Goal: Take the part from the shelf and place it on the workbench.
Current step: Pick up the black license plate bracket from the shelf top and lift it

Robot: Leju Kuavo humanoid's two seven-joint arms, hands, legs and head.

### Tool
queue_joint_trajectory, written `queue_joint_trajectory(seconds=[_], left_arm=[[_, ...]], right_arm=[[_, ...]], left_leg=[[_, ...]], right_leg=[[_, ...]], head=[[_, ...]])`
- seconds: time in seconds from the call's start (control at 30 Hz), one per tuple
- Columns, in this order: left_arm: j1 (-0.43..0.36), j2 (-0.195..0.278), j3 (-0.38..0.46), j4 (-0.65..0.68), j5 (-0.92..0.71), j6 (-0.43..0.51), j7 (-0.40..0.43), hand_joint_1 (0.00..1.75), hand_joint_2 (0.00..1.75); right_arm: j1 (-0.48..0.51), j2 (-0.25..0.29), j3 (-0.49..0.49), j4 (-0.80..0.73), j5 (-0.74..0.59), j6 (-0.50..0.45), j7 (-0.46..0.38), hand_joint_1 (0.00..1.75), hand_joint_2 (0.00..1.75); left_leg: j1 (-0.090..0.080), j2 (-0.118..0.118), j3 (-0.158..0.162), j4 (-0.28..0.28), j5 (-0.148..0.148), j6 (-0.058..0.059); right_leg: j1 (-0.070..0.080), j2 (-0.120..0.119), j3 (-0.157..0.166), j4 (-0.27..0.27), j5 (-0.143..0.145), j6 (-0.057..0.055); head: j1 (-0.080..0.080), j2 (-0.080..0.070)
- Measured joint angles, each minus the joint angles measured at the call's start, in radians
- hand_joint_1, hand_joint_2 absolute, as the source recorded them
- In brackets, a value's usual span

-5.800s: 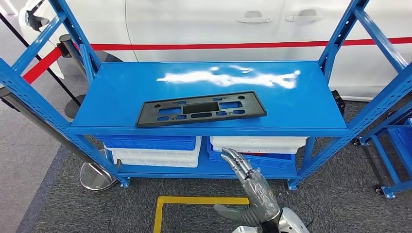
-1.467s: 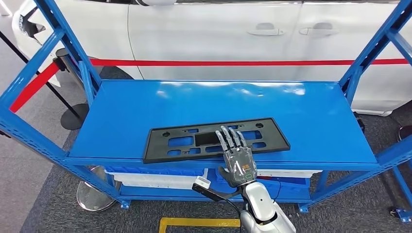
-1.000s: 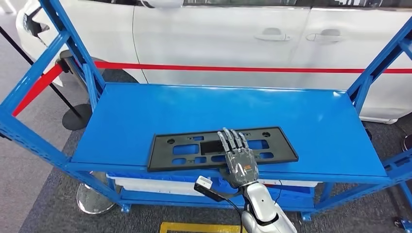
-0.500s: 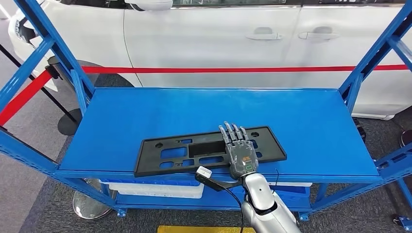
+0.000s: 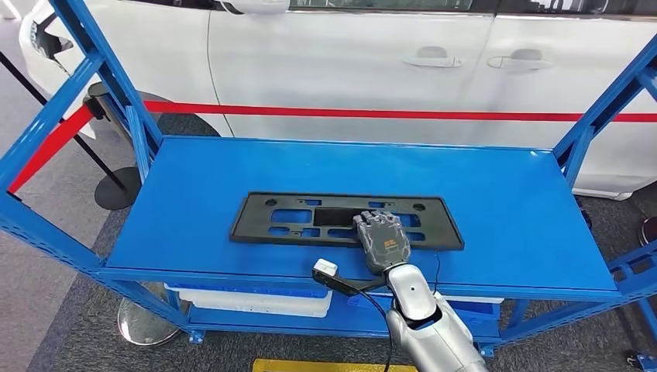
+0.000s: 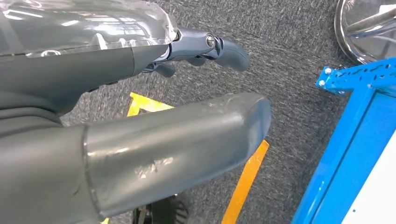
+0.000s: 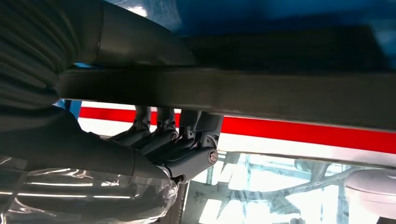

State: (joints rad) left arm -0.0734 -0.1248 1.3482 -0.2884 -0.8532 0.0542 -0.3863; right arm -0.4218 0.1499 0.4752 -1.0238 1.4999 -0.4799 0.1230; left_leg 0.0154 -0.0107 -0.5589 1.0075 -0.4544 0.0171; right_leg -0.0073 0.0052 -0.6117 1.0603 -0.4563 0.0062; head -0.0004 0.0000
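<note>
One black part [image 5: 341,219], one blue shelf [image 5: 503,201], perhaps two bins [image 5: 256,302] beneath.

Part [image 5: 310,220]: black, with cut-out slots. Shelf [image 5: 496,201]: glossy blue. Right hand [image 5: 383,242]: grey, on a silver arm. Car [image 5: 349,62]: white. Barrier tape [image 5: 372,114]: red. Floor marking [image 6: 245,179]: yellow.

Car workshop or showroom floor. White car [image 5: 349,70] behind red barrier tape [image 5: 372,113]. Blue steel shelf rack [image 5: 70,116], grey carpet [image 5: 70,325].
</note>
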Motion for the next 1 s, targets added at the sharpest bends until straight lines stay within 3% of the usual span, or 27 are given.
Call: queue_joint_trajectory(seconds=[0.07,0.17,0.23,0.3,0.37,0.4,0.5,0.57,0.67,0.73,0.8,0.83,0.87,0.9,0.93,1.0], left_arm=[[0.0,-0.002,0.0,0.0,0.001,0.0,0.001,0.0,0.0],[-0.001,-0.004,0.001,0.0,0.001,-0.001,0.002,0.0,0.0],[-0.001,-0.006,0.002,0.0,0.002,-0.001,0.002,0.0,0.0],[-0.001,-0.006,0.004,0.0,0.003,-0.001,0.002,0.0,0.0],[0.001,-0.006,0.006,0.0,0.005,-0.002,0.003,0.0,0.0],[0.001,-0.006,0.006,0.0,0.007,-0.002,0.003,0.0,0.0],[-0.001,-0.006,0.007,0.0,0.014,-0.002,0.004,0.0,0.0],[-0.002,-0.007,0.008,0.0,0.017,-0.002,0.005,0.0,0.0],[-0.002,-0.01,0.012,0.0,0.023,-0.001,0.006,0.0,0.0],[-0.003,-0.013,0.019,0.0,0.033,0.002,0.002,0.0,0.0],[-0.001,-0.016,0.027,0.0,0.048,0.006,-0.005,0.0,0.0],[0.0,-0.018,0.03,0.0,0.052,0.008,-0.008,0.0,0.0],[0.001,-0.02,0.034,0.0,0.056,0.01,-0.011,0.0,0.0],[0.002,-0.022,0.037,0.0,0.057,0.011,-0.013,0.0,0.0],[0.001,-0.024,0.04,0.0,0.058,0.012,-0.015,0.0,0.0],[0.001,-0.031,0.045,0.0,0.065,0.012,-0.018,0.0,0.0]], right_arm=[[-0.004,0.0,0.001,0.002,-0.003,0.004,0.001,1.75,1.75],[-0.009,0.001,0.002,0.002,-0.007,0.007,0.002,1.75,1.75],[-0.01,0.001,0.002,0.004,-0.008,0.01,0.002,1.75,1.75],[-0.01,0.002,0.002,0.007,-0.012,0.016,0.002,1.75,1.75],[-0.01,0.001,0.002,0.009,-0.019,0.025,0.001,1.75,1.75],[-0.01,0.001,0.002,0.01,-0.024,0.031,0.001,1.75,1.75],[-0.012,0.001,0.002,0.012,-0.041,0.046,0.001,1.75,1.75],[-0.015,0.001,0.001,0.014,-0.064,0.053,-0.004,1.75,1.75],[-0.012,0.0,-0.003,0.005,-0.153,0.056,-0.049,1.75,1.75],[0.001,0.001,-0.004,-0.023,-0.265,0.062,-0.108,1.75,1.75],[0.03,0.002,-0.004,-0.081,-0.414,0.072,-0.185,1.75,1.75],[0.046,0.004,-0.003,-0.116,-0.478,0.076,-0.215,1.75,1.75],[0.06,0.007,-0.002,-0.15,-0.526,0.08,-0.233,1.75,1.75],[0.073,0.01,0.0,-0.177,-0.554,0.082,-0.243,1.75,1.75],[0.082,0.013,0.002,-0.2,-0.574,0.084,-0.25,1.75,1.75],[0.1,0.015,0.006,-0.246,-0.635,0.087,-0.282,1.75,1.75]], left_leg=[[-0.003,-0.002,0.0,0.001,-0.003,-0.011],[-0.001,0.0,-0.001,0.007,-0.013,-0.028],[0.001,0.003,-0.029,0.076,-0.056,-0.035],[0.002,0.005,-0.089,0.205,-0.116,-0.041],[0.004,0.005,-0.126,0.275,-0.128,-0.045],[0.005,0.005,-0.116,0.251,-0.104,-0.046],[0.008,0.006,-0.028,0.065,-0.015,-0.044],[0.005,0.006,-0.003,0.01,-0.007,-0.034],[0.006,0.007,0.0,0.004,-0.001,-0.012],[0.009,0.011,0.002,-0.002,0.004,0.002],[0.009,0.015,0.002,-0.003,0.004,0.009],[0.009,0.016,0.003,-0.003,0.004,0.01],[0.008,0.017,0.003,-0.003,0.003,0.01],[0.008,0.018,0.004,-0.002,0.003,0.01],[0.008,0.017,0.005,-0.003,0.003,0.009],[0.004,0.014,0.007,-0.001,0.001,0.006]], right_leg=[[0.005,0.001,0.02,-0.046,0.005,-0.007],[0.0,0.001,0.026,-0.058,0.01,-0.022],[-0.004,-0.002,0.033,-0.066,0.012,-0.033],[-0.002,-0.005,0.034,-0.066,0.01,-0.038],[-0.001,-0.005,0.036,-0.065,0.008,-0.039],[-0.001,-0.004,0.037,-0.064,0.007,-0.038],[0.001,0.0,0.041,-0.055,-0.001,-0.029],[0.005,0.004,0.04,-0.051,-0.003,-0.019],[0.004,0.007,0.037,-0.045,-0.009,-0.003],[0.002,0.005,0.011,0.016,-0.052,0.005],[0.001,0.004,-0.048,0.144,-0.118,0.012],[0.001,0.003,-0.075,0.201,-0.139,0.014],[0.001,0.002,-0.09,0.23,-0.142,0.014],[0.001,0.001,-0.084,0.219,-0.126,0.013],[0.001,0.0,-0.058,0.17,-0.095,0.009],[0.006,0.0,0.019,0.028,-0.037,-0.005]], head=[[-0.001,0.0],[-0.002,0.0],[-0.006,0.0],[-0.008,0.0],[-0.008,0.0],[-0.009,0.0],[-0.009,0.0],[-0.008,0.0],[-0.006,0.0],[-0.003,0.0],[-0.001,0.0],[-0.001,0.0],[-0.001,0.0],[0.0,0.0],[0.0,0.0],[0.001,0.0]])
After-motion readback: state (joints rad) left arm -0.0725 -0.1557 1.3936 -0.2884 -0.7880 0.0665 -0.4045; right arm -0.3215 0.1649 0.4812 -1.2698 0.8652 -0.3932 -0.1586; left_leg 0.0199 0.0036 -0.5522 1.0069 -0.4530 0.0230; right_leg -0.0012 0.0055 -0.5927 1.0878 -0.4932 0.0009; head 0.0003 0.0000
